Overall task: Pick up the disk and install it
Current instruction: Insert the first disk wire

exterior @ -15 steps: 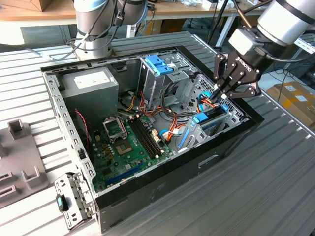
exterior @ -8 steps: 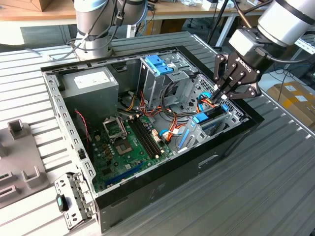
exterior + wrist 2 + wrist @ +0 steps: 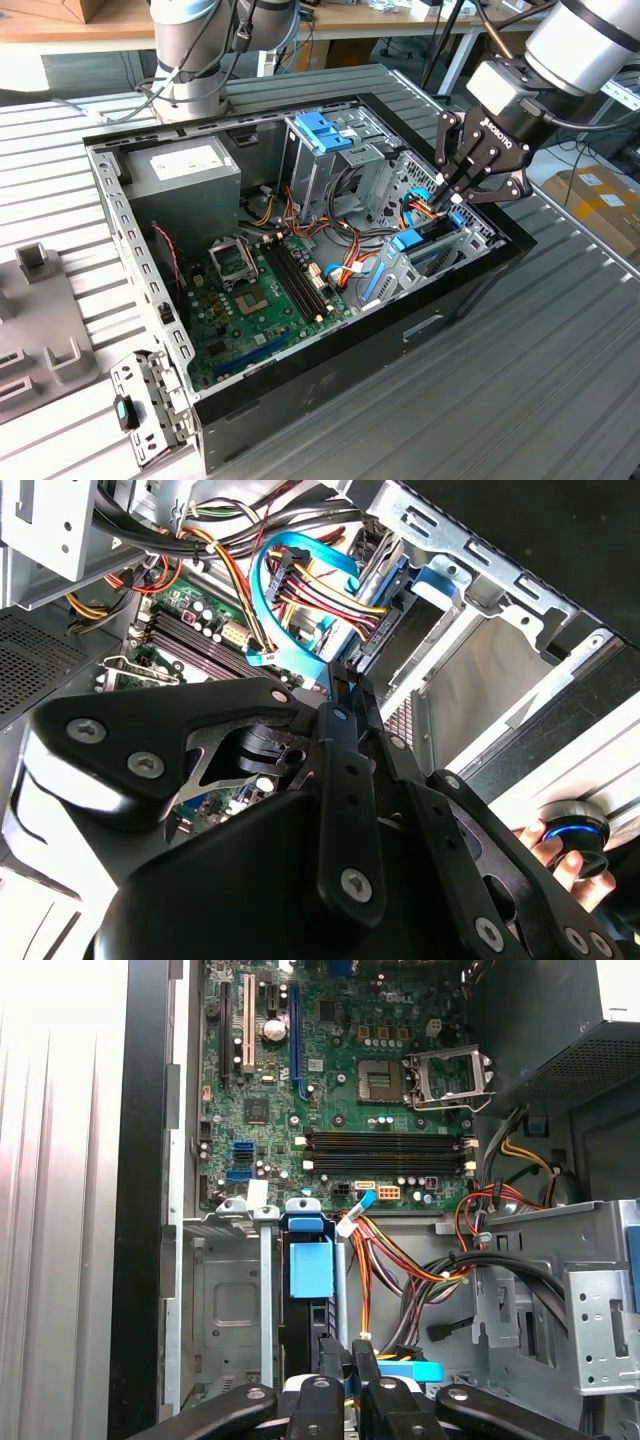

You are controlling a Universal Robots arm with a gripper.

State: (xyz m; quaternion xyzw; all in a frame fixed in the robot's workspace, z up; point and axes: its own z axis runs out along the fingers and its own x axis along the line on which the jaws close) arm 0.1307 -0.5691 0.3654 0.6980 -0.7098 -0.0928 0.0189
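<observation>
The disk (image 3: 408, 241) stands on edge in the low drive bay at the case corner on the exterior view's right, its blue rail tab up. In the first wrist view that blue tab of the disk (image 3: 309, 1268) sits over the disk's dark edge in the bay. My gripper (image 3: 447, 200) hangs just above and behind the bay, fingers pinched together. In both wrist views the gripper (image 3: 345, 1348) (image 3: 345, 675) points down beside the disk, its tips at the bundle of blue and coloured cables (image 3: 310, 590). I see nothing clearly between the tips.
The open computer case (image 3: 330, 370) lies on a slatted metal table. Inside are the motherboard (image 3: 260, 290), a grey power supply box (image 3: 185, 170) and a tall metal cage with a blue top (image 3: 325, 130). A hand (image 3: 548, 848) rests on a round blue-lit device.
</observation>
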